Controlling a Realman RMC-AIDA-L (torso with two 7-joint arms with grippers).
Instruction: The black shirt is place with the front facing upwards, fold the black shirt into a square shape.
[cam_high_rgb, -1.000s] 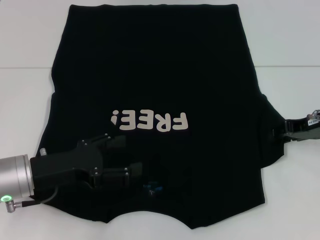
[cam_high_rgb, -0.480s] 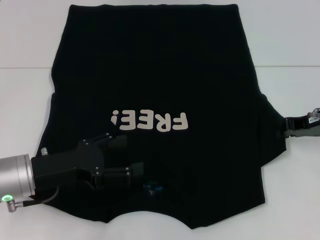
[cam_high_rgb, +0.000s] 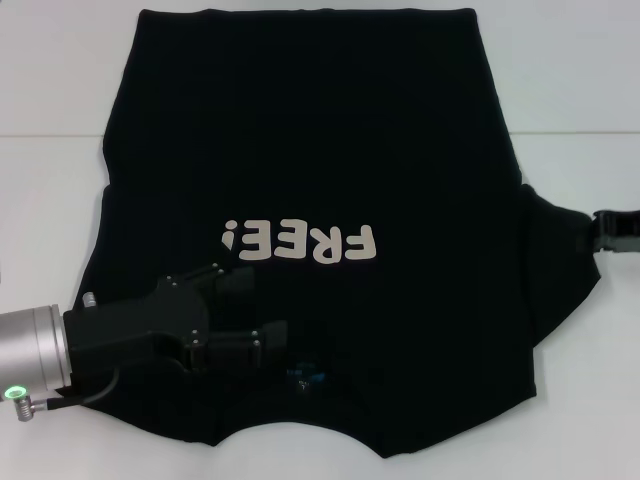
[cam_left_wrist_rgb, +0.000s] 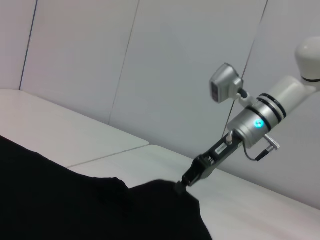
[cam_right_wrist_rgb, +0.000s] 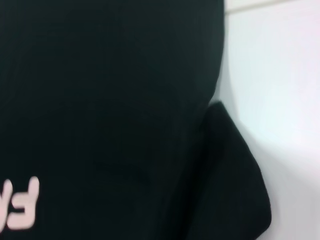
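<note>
The black shirt (cam_high_rgb: 320, 130) lies spread flat on the white table (cam_high_rgb: 50, 220), front up, with its off-white "FREE!" lettering (cam_high_rgb: 300, 241) toward me and a tiny blue neck label (cam_high_rgb: 303, 378) by the collar. My left gripper (cam_high_rgb: 258, 303) hovers well above the chest near the collar, its jaws apart and nothing between them. At the right edge my right gripper (cam_high_rgb: 600, 228) is shut on the tip of the shirt's sleeve (cam_high_rgb: 565, 260), which is stretched outward. The left wrist view shows that right gripper (cam_left_wrist_rgb: 186, 181) pinching the cloth (cam_left_wrist_rgb: 75, 205). The right wrist view shows the sleeve (cam_right_wrist_rgb: 230, 185) beside the shirt body (cam_right_wrist_rgb: 100, 100).
A seam in the table (cam_high_rgb: 560, 133) runs across behind the shirt's upper half. Bare white tabletop lies on both sides of the shirt. A pale wall (cam_left_wrist_rgb: 150, 65) stands behind the table.
My right gripper has moved outward to the right and a little farther away, drawing the sleeve out flat. The left gripper has stayed nearly in place over the chest.
</note>
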